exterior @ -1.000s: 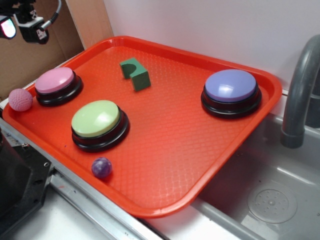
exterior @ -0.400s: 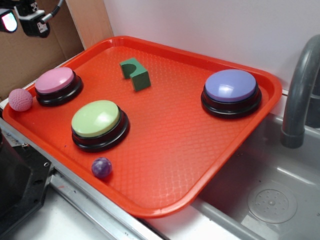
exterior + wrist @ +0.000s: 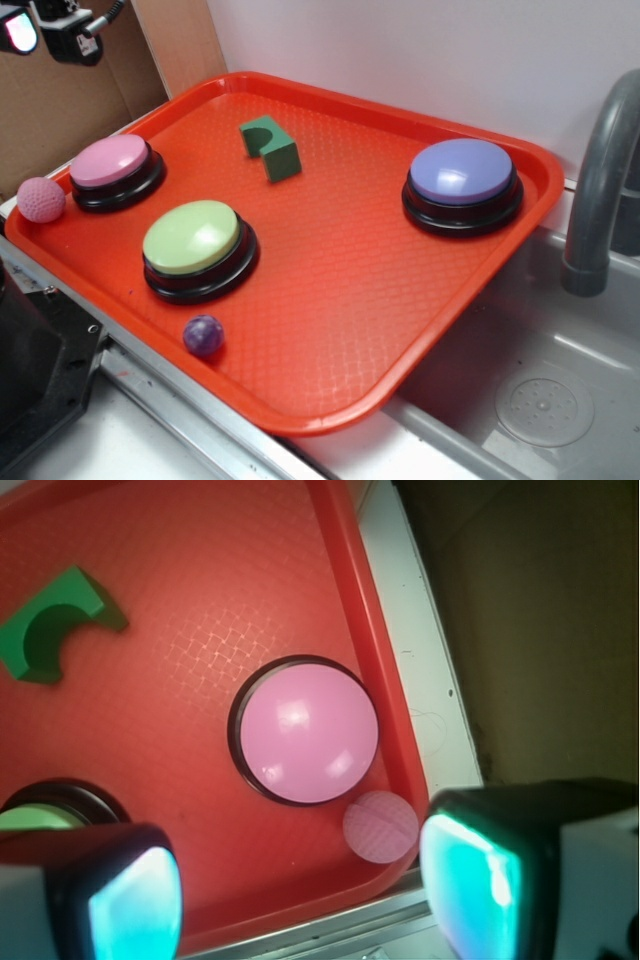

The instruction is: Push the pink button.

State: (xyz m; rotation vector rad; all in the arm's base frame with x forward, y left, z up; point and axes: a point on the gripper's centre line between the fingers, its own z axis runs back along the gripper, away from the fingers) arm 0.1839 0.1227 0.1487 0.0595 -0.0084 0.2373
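Wrist view: the gripper [image 3: 300, 890] hangs with its jaws spread wide, holding nothing, well above the red tray [image 3: 250, 600]. Between the two fingers lies the textured pink ball [image 3: 380, 827], just beside the pink button [image 3: 305, 730], which sits by the tray's edge near a corner. Farther off rests the green block [image 3: 50, 625].

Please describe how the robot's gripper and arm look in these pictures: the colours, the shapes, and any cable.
In the wrist view, the gripper has two blocky fingers with black housings, pale grey outer sides and glossy inner pads that glow teal. In the exterior view only a small part shows at the top left: a black boxy body, one pad looking white and reddish, and a grey cable curving away.
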